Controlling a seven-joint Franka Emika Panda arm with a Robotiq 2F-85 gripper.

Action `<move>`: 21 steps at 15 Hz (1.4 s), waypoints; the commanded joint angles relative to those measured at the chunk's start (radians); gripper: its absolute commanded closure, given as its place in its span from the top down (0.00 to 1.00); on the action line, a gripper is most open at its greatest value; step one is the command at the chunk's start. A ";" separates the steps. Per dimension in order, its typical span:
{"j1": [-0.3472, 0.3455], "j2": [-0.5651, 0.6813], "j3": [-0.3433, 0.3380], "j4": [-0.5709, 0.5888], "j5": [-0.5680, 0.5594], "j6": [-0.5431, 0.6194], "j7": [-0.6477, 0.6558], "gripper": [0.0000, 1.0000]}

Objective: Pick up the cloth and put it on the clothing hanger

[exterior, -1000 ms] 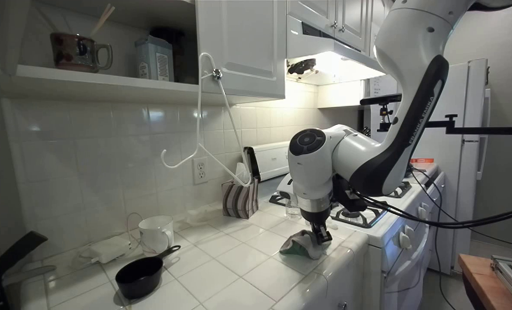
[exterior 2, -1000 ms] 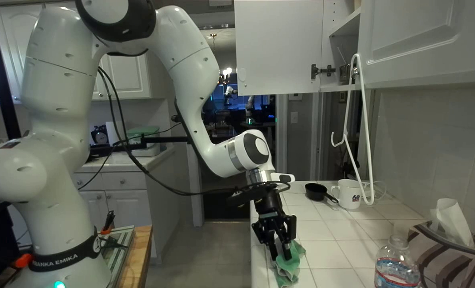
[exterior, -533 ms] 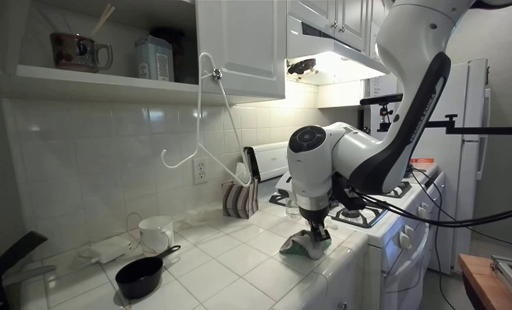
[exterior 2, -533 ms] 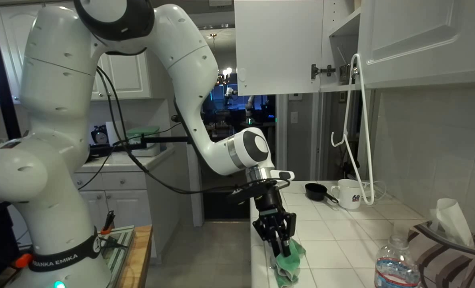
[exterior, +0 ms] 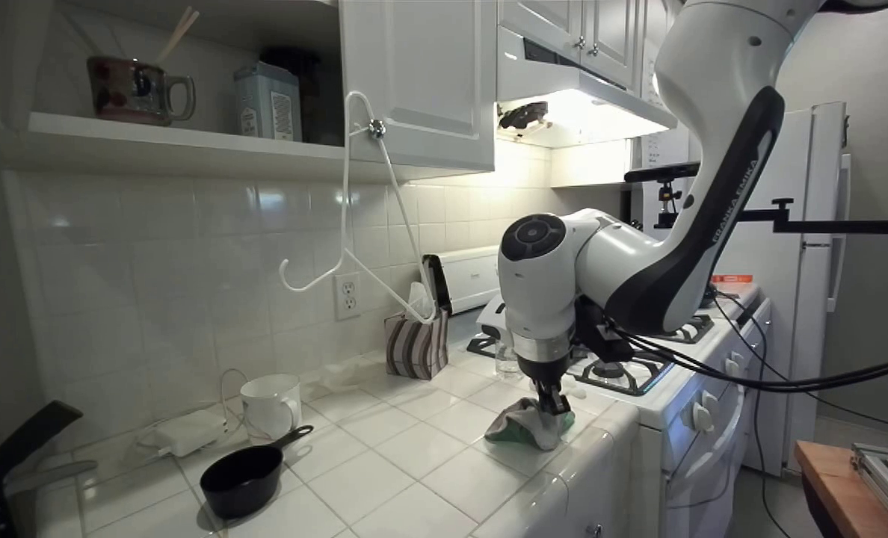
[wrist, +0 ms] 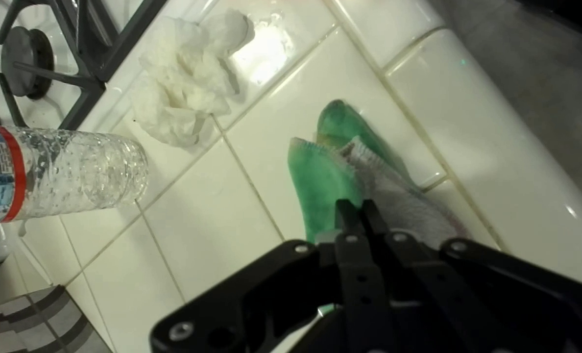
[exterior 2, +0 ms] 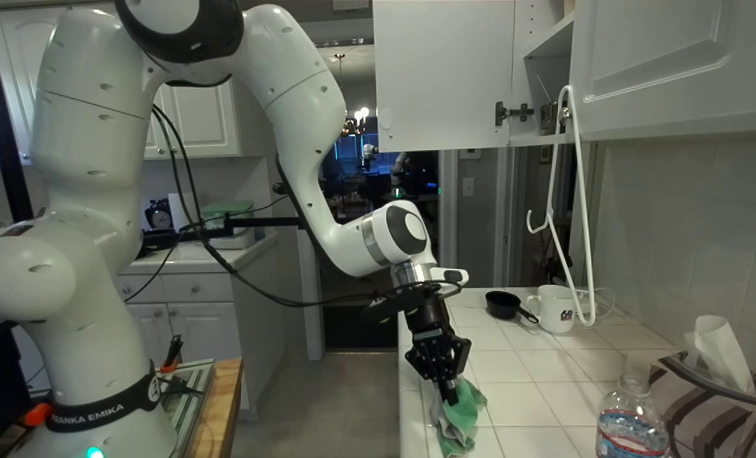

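The counter (exterior: 407,456) rounds off near the cloth (wrist: 320,181), with floor (wrist: 541,93) beyond that edge. The other way, it runs bare to the black pan (exterior: 242,478); toward the stove (wrist: 19,61), crumpled tissue (wrist: 183,78) and a bottle (wrist: 75,171) crowd the surface. The white hanger (exterior: 345,187) dangles from a cabinet knob (exterior: 377,128), well apart. The cloth lies slumped right under the gripper (wrist: 361,208). The fingers (wrist: 354,260) are nearly together, a fold of it pinched between them.
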 commanded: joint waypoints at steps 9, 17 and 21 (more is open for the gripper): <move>-0.054 -0.332 -0.007 -0.127 -0.186 0.103 -0.248 0.01; -0.087 -0.669 -0.035 -0.204 -0.326 0.253 -0.547 0.01; -0.079 -0.657 -0.049 -0.177 -0.300 0.303 -0.583 0.04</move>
